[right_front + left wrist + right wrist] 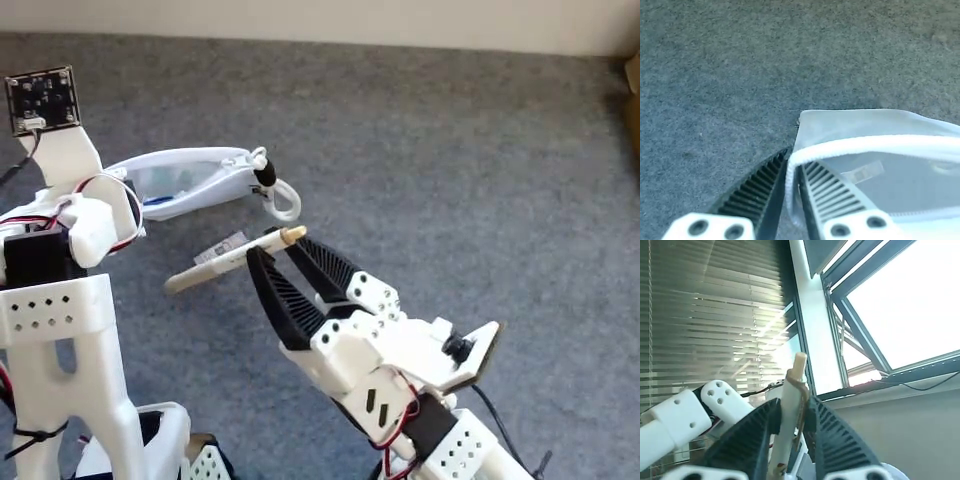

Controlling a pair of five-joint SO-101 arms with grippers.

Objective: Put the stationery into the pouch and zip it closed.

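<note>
Right claw: clenched on the pen, gripping it near one end, so most of the shaft sticks out sideways past the fingers.
Pen: beige and roughly level. It appears to be lifted clear of the desk, and it sits just short of the pouch, not yet inside.
Grip rationale: holding the pen near one end probably leaves a long free length to feed into the opening.
Zip pull: a white loop at the pouch end nearest the pen. The zip is open.
Pouch: white and translucent, held up off the desk with its mouth gaping. Something blue shows through the wall.
Left claw: clenched on the pouch rim, one ribbed finger inside the mouth and one outside, at the end away from the zip pull.
Hold rationale: pinching the rim probably props the mouth open and stops the pouch shifting during insertion and zipping.
Desk: a grey, felt-like surface.
Step in hand: pen insertion. Zipping is still to be done.
</note>
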